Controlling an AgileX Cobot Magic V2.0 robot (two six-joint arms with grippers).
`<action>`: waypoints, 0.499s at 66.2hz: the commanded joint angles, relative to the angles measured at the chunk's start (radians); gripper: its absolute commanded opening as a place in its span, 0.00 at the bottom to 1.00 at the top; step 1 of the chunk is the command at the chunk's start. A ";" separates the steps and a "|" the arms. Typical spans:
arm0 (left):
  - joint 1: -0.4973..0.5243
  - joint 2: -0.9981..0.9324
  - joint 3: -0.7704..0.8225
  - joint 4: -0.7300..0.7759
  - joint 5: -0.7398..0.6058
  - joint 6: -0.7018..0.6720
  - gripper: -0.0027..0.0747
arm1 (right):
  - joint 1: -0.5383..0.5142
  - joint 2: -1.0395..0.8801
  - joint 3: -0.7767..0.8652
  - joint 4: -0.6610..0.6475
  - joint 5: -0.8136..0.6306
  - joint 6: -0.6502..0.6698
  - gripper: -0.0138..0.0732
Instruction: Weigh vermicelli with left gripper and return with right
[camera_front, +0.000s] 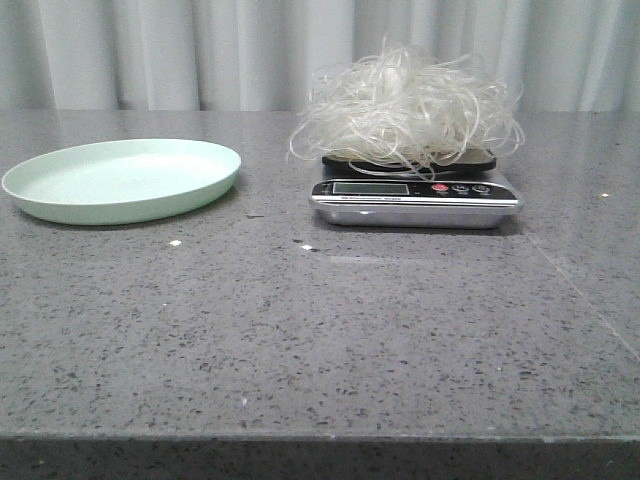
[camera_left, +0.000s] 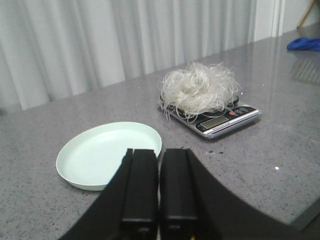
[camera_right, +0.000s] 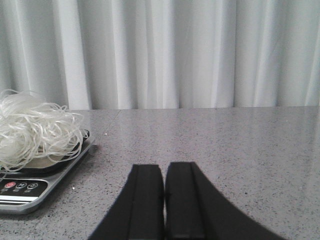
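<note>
Fingers (camera_left: 142, 187) of the left gripper (camera_left: 160, 187) pressed together, nothing between them, only a thin dark seam showing. Hovering over the near part of the table (camera_front: 320, 340), clear of everything. Same story on the right gripper (camera_right: 164, 200): black fingers (camera_right: 182, 200) closed flat against each other, holding nothing, off to the right of the scale (camera_front: 415, 200) and apart from it.

Out from the left gripper, just beyond the fingertips, a pale green plate (camera_left: 107, 155), bare, sitting flat on the grey speckled stone. On the left of the table in the front view, well apart from the scale.

Further right, a small kitchen scale with a steel body and a dark weighing platform. Display strip and a red button plus darker buttons along the near edge; reading too small to make out.

Vermicelli (camera_front: 405, 105) piled on top of the scale's platform, a loose whitish tangle, wider than the platform, with strands drooping over the edges and down toward the display. Not touching the plate, not touching either gripper.

A few tiny pale crumbs on the tabletop between plate and scale. Behind all of it, a white pleated curtain (camera_front: 150, 50). Far right in the left wrist view, a scrap of something blue (camera_left: 304, 44) on the table.
</note>
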 joint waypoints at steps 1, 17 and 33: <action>0.005 -0.027 0.008 -0.016 -0.106 -0.001 0.20 | -0.004 -0.016 -0.006 0.001 -0.081 -0.009 0.38; 0.005 -0.012 0.012 -0.023 -0.115 -0.001 0.20 | -0.004 -0.016 -0.007 0.003 -0.158 -0.008 0.38; 0.005 -0.012 0.012 -0.023 -0.115 -0.001 0.20 | -0.004 0.056 -0.223 0.031 -0.032 -0.008 0.38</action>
